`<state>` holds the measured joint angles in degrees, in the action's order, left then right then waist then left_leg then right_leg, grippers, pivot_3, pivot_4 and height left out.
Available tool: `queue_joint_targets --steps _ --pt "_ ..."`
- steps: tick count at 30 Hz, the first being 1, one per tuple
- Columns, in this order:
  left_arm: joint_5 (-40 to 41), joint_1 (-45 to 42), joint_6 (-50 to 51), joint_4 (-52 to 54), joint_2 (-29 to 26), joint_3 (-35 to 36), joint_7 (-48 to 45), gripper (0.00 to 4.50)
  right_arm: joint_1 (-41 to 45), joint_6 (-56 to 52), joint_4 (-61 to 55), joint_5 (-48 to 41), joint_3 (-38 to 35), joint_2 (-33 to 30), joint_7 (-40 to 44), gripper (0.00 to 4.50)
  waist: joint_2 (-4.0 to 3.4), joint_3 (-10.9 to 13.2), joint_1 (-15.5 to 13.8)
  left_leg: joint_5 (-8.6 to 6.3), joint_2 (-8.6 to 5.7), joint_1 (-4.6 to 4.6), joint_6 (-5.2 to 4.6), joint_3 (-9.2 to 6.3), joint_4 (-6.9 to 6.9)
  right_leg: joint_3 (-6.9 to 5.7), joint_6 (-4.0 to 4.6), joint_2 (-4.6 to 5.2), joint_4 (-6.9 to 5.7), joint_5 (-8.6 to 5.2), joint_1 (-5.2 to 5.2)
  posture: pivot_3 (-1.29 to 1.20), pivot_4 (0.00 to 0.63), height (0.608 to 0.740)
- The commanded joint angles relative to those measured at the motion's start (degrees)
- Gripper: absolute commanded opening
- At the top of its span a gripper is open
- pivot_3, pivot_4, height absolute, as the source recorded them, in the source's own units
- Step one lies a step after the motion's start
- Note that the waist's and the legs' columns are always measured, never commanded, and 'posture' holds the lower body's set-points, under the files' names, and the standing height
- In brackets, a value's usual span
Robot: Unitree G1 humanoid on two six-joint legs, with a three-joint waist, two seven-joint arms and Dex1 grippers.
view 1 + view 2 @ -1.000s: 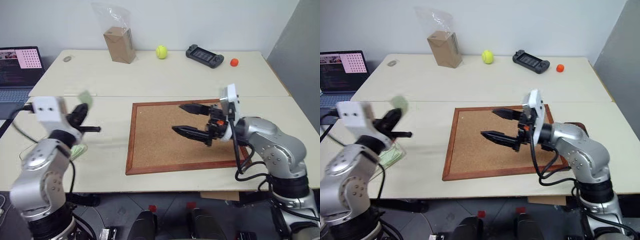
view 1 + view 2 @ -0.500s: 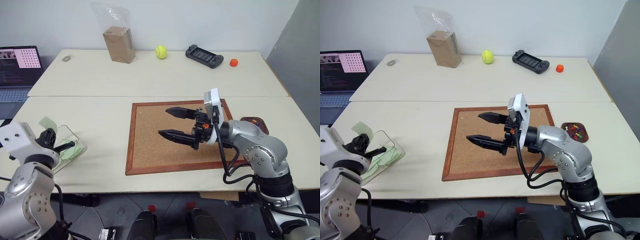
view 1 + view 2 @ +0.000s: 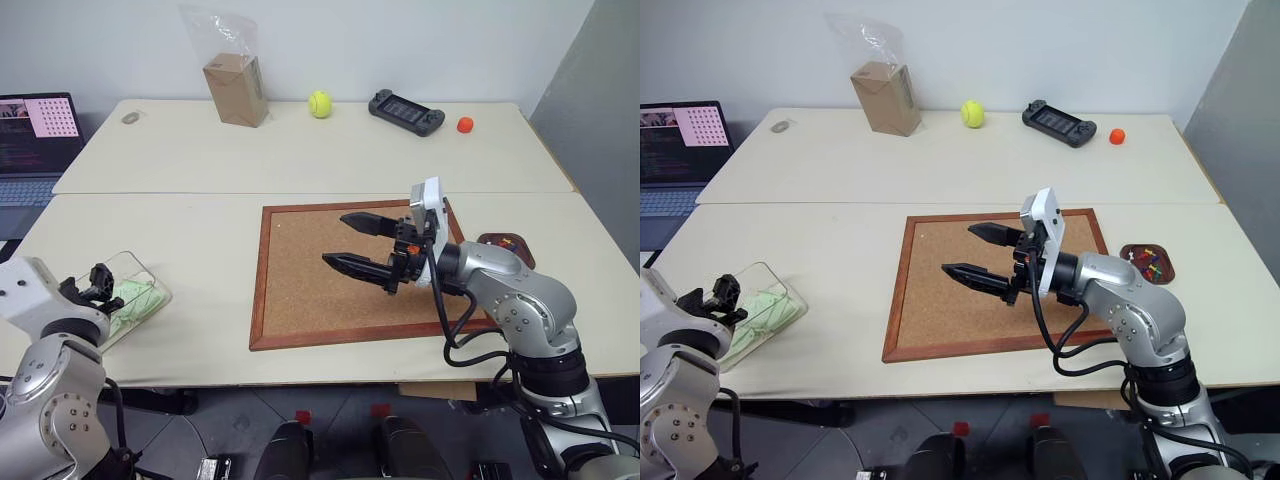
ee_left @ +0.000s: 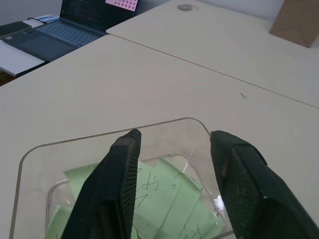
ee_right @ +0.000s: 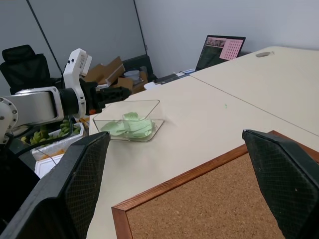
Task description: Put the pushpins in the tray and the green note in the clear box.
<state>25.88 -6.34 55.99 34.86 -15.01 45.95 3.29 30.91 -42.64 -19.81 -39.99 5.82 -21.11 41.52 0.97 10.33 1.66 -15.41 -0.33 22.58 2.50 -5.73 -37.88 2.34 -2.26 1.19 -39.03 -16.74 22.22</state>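
The clear box (image 4: 30, 154), shallow glossy plastic with rounded corners, sits near the bench (image 3: 200, 230) edge holding several thin pale green note (image 4: 164, 194) sheets. The left end effector (image 4: 172, 144) hovers just above them, its two black fingers parted, gripping nothing. Over the grainy, wood-framed corkboard (image 3: 310, 290), the right end effector (image 3: 360, 243) gapes wide, empty. The small rounded reddish-brown tray (image 3: 1147, 262), right of the board, holds several pushpins (image 3: 1150, 260).
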Motion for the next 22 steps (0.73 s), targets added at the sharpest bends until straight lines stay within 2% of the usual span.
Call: queue_joint_targets --steps 1,6,9,14,17,22 --pt "0.62 -0.27 -1.02 0.8 -0.75 -0.15 0.51 3.46 0.63 0.44 -0.97 -0.53 -1.06 0.22 -0.33 4.5 0.0 0.0 0.0 0.0 0.0 0.0 0.0 0.0 0.0 0.0 0.0 0.0 0.0 0.0 0.0 0.0 0.15 0.74" --pt "3.45 0.92 -3.42 4.77 -3.54 -8.26 -7.27 4.29 -1.68 0.72 -2.6 2.22 -1.65 0.46 -5.59 4.5 0.02 -0.01 -0.01 0.0 0.0 0.01 0.0 -0.01 0.01 -0.01 0.0 0.0 0.01 0.0 0.0 0.0 0.15 0.74" --pt "1.06 3.37 -6.02 6.69 -7.26 -17.3 -11.73 4.29 -3.56 2.78 -2.57 7.51 -1.68 0.94 -11.56 4.5 0.03 -0.02 -0.15 0.01 -0.04 0.04 0.02 0.0 0.01 0.0 0.0 0.03 0.04 0.0 -0.01 0.0 0.15 0.74" --pt "-3.75 4.2 -13.15 5.51 -5.39 -28.54 -11.45 4.29 -8.71 7.43 -1.57 16.76 -4.01 3.74 -23.55 4.5 0.02 -0.03 -0.06 0.02 -0.02 0.01 0.08 0.1 0.05 0.1 0.0 0.05 0.05 0.0 0.02 0.0 0.15 0.74" --pt "-6.35 4.36 -17.32 3.14 -2.15 -32.08 -9.52 4.29 -14.0 12.52 -0.75 24.4 -4.5 4.13 -29.86 4.5 0.01 -0.05 -0.15 0.02 -0.02 0.03 0.07 0.12 0.09 0.12 0.0 0.04 0.07 0.0 0.04 0.0 0.15 0.74" --pt "-8.45 4.76 -22.38 -1.69 0.99 -35.21 -9.68 4.29 -18.88 15.22 -0.26 29.54 -5.67 6.71 -36.13 4.5 0.01 -0.04 0.05 0.0 0.0 0.02 0.05 0.18 0.08 0.16 0.0 0.02 0.04 0.0 0.06 0.0 0.15 0.74"
